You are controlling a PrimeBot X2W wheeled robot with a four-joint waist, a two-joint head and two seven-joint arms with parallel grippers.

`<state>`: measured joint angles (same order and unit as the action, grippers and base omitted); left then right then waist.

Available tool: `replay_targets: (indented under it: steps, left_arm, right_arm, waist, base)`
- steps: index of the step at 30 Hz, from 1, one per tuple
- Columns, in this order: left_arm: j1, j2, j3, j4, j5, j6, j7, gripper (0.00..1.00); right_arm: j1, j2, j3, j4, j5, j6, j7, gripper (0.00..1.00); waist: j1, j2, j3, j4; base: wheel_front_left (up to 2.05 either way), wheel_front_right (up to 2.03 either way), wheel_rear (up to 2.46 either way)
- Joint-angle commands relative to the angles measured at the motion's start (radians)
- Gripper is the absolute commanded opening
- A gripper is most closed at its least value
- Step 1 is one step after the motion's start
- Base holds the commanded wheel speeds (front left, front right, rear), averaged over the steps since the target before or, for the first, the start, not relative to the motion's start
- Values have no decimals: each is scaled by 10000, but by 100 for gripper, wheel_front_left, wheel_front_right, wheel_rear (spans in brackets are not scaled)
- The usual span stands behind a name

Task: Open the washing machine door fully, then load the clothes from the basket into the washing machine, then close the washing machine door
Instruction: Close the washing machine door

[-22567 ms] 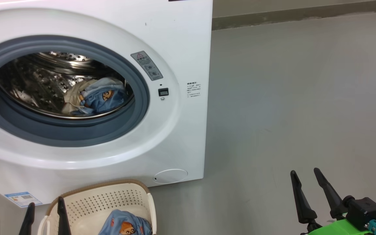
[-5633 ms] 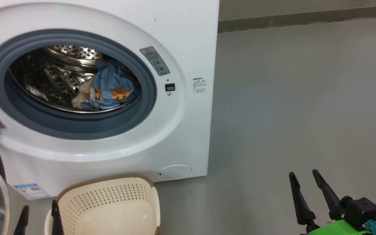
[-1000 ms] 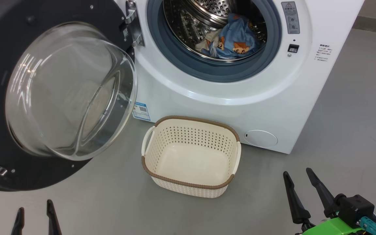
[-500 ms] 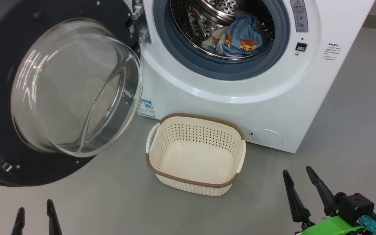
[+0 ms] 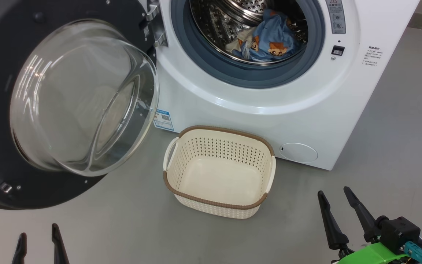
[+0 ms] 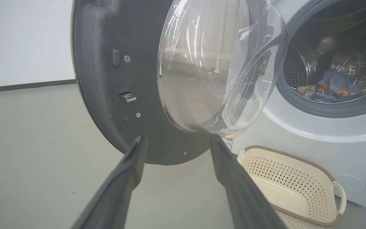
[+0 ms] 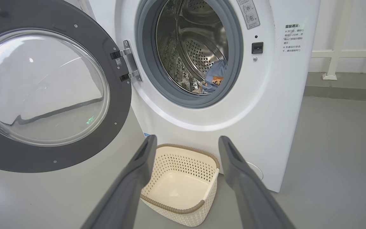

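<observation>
Head: door (image 5: 82, 99) hanging open left of machine (image 5: 306, 106), clothes (image 5: 267, 42) lying in drum (image 5: 218, 25), basket (image 5: 218, 202) sitting empty in front; left gripper (image 5: 38, 230), right gripper (image 5: 333, 190) hovering, spread wide. Left wrist: door looming just ahead. Right wrist: basket beyond fingers (image 7: 132, 181). Garment gone from basket.

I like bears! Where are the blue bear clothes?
Head view, top: the light-blue bear-print clothes lie in the steel drum of the white washing machine, above the cream perforated basket.
</observation>
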<state>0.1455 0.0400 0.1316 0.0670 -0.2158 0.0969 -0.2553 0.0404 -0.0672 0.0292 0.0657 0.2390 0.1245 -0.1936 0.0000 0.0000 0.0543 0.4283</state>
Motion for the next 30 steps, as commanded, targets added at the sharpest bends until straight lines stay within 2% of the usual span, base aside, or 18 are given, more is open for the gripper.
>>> replay_targets:
  steps: [1,2,3,4,12,17,22,25,27,30]
  left_arm:
    - [-247,103,333,-288,-41,65,-65,100]
    - [-247,103,332,-282,-50,63,-65,46]
    - [-261,103,335,-289,-101,54,-65,20]
    - [-274,103,350,-297,-182,65,-65,0]
    - [-442,103,721,-607,-1017,23,-65,0]
    - [-687,103,1382,-975,-2278,-116,-65,0]
    - [-1144,121,2388,-975,-3190,-606,-65,0]
    - [-1394,321,2779,-888,-3392,-791,-65,0]
    - [-1943,580,3260,-509,-4064,-1076,-50,0]
    - [-2594,822,3776,-57,-4988,-1225,144,0]
  right_arm:
    - [-370,-81,271,-254,-127,62,35,100]
    - [-375,-80,271,-256,-129,62,34,100]
    - [-381,-80,269,-259,-131,62,35,100]
    - [-385,-80,265,-261,-135,62,34,100]
    - [-383,-72,233,-318,-144,62,53,100]
    - [-376,-75,195,-350,-150,62,53,100]
    - [-390,-68,161,-385,-152,62,67,100]
    - [-395,-71,148,-408,-157,62,78,100]
    - [-396,-81,125,-439,-163,62,100,100]
    - [-401,-99,125,-467,-166,62,130,100]
  waist:
    - [0,0,2,1]
    - [0,0,9,2]
    - [0,0,17,3]
    - [0,0,23,7]
    - [0,0,128,48]
    - [0,0,193,80]
    - [0,0,238,94]
    - [0,0,266,93]
    - [0,0,309,91]
    - [0,0,357,70]
  base:
    - [0,0,0]
    - [0,0,0]
    - [0,0,0]
    - [0,0,0]
    - [0,0,0]
    - [0,0,0]
    - [0,0,0]
    - [0,0,0]
    - [0,0,0]
    - [0,0,0]
